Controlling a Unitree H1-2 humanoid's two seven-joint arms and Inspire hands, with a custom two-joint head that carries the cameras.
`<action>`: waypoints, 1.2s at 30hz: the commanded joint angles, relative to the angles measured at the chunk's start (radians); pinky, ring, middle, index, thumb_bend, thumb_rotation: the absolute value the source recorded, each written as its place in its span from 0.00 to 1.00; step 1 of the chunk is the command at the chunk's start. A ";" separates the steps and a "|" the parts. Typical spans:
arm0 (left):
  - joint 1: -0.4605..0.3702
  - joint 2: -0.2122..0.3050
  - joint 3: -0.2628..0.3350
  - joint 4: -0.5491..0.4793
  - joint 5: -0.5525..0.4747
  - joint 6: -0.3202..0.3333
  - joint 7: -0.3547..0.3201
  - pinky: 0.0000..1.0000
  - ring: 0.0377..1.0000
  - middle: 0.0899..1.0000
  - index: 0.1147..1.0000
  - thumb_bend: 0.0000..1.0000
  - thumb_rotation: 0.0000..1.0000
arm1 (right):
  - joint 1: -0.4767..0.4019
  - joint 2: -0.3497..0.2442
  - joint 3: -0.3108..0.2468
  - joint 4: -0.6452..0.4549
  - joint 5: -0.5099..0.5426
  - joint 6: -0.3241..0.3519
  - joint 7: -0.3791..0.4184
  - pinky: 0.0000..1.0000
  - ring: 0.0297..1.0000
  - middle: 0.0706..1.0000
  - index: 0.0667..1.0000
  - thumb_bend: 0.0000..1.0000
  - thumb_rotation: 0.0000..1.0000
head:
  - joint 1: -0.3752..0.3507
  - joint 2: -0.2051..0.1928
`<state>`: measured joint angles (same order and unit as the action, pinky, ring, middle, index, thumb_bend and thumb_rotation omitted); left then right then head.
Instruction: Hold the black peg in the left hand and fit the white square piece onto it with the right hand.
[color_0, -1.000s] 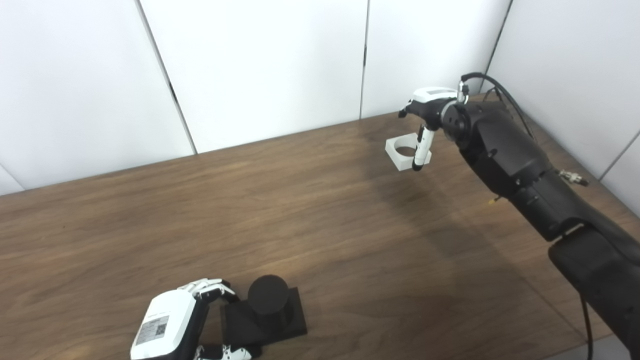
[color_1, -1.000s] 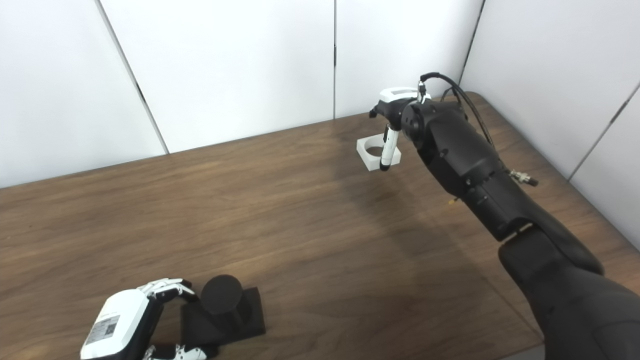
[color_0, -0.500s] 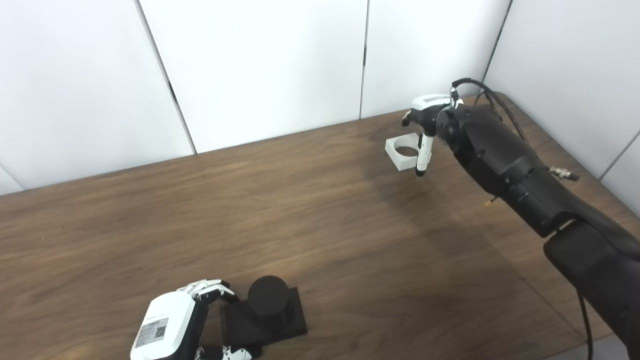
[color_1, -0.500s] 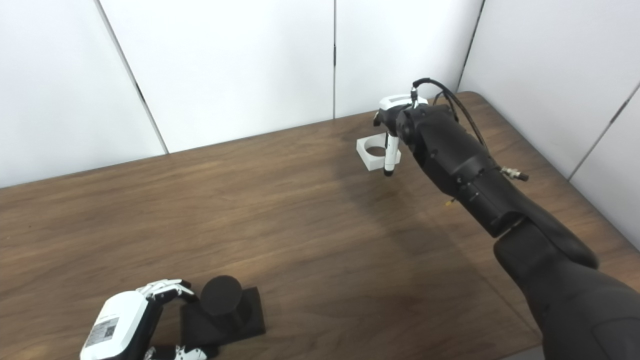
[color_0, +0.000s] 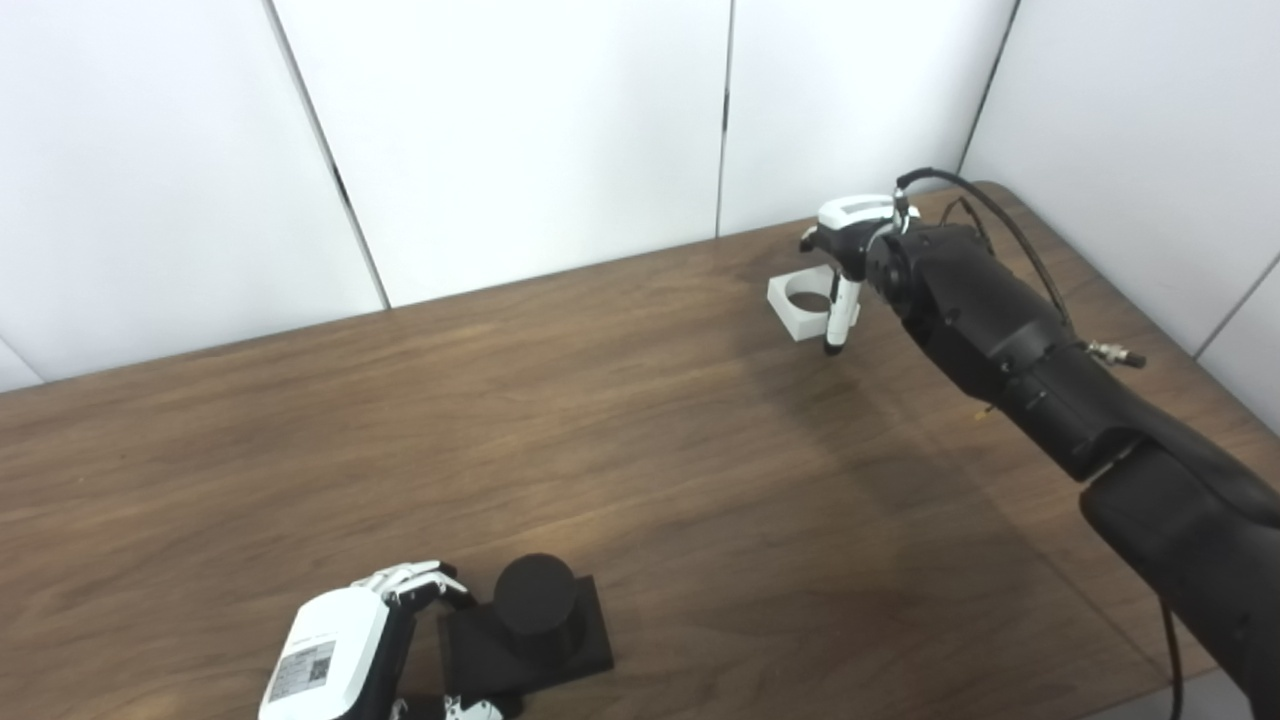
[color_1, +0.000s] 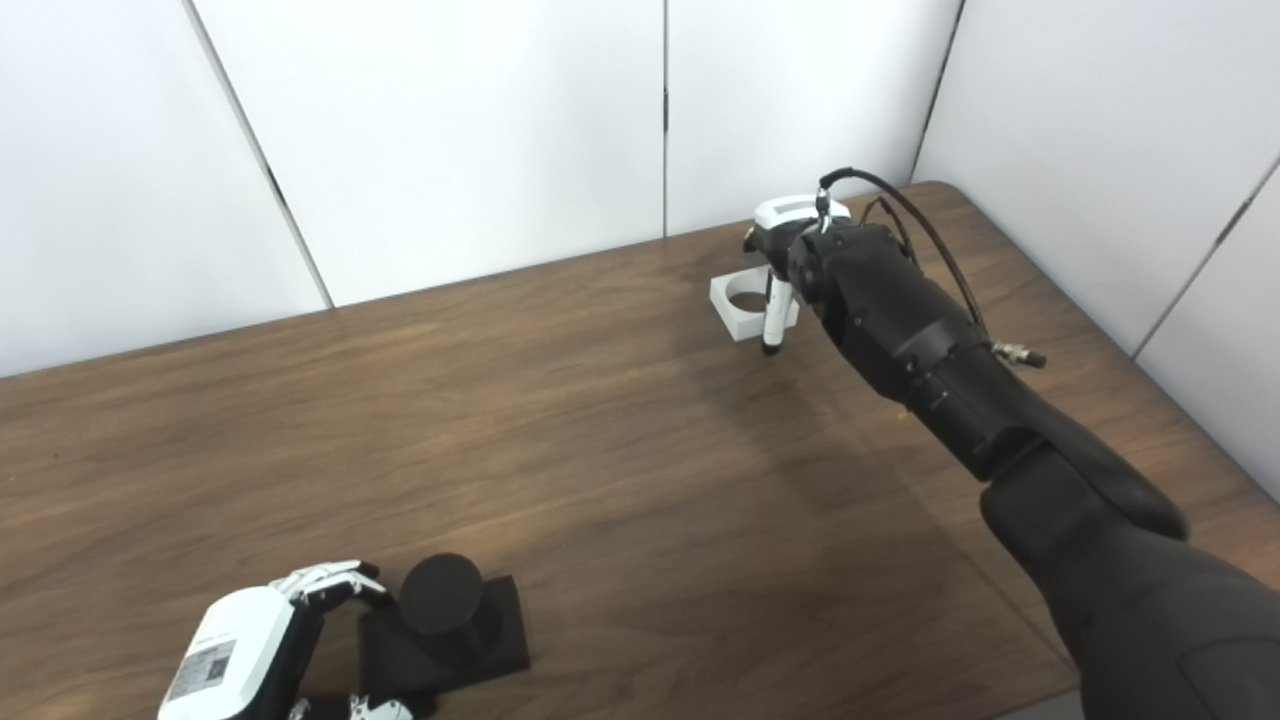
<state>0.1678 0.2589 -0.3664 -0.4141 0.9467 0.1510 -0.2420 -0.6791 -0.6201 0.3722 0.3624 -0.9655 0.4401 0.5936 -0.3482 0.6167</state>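
Note:
The black peg (color_0: 535, 596) is a short cylinder standing on a square black base (color_0: 590, 640) near the table's front left. My left hand (color_0: 335, 660) sits against the base's left side, with fingers (color_0: 420, 580) curled onto its back corner and the thumb at its front edge. The white square piece (color_0: 798, 305), with a round hole, lies flat at the far right of the table. My right hand (color_0: 850, 228) hovers low over its right side. One finger (color_0: 838, 318) points down just in front of the piece's right edge, and nothing is gripped.
The brown wooden table (color_0: 600, 430) runs back to white wall panels. Its rounded far right corner (color_1: 940, 190) lies just behind my right hand. A black cable (color_0: 990, 205) loops off the right wrist.
My right hand has come down close to the white piece, and its forearm now lies lower. The piece, the peg and my left hand have stayed in place.

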 joint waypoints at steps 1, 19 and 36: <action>0.064 0.012 -0.021 0.028 0.001 0.029 -0.072 0.79 0.81 0.77 0.42 0.52 0.06 | -0.052 -0.011 -0.005 0.004 0.002 -0.011 -0.041 0.99 1.00 1.00 0.90 0.85 0.14 | -0.001 0.001; 0.065 0.006 -0.024 0.014 0.004 0.048 -0.083 0.78 0.81 0.77 0.42 0.52 0.06 | -0.045 0.000 0.018 0.028 0.034 -0.056 -0.131 0.95 0.98 0.95 0.76 0.81 0.26 | 0.010 0.007; 0.067 0.000 -0.027 0.007 0.002 0.053 -0.084 0.78 0.82 0.77 0.42 0.52 0.05 | -0.029 -0.008 0.022 0.026 0.043 -0.077 -0.147 0.93 0.97 0.92 0.69 0.79 0.26 | 0.017 0.015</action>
<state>0.1849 0.2528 -0.3685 -0.4352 0.9538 0.1788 -0.2451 -0.6794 -0.6133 0.3957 0.4117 -0.9256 0.3814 0.4656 -0.3298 0.6305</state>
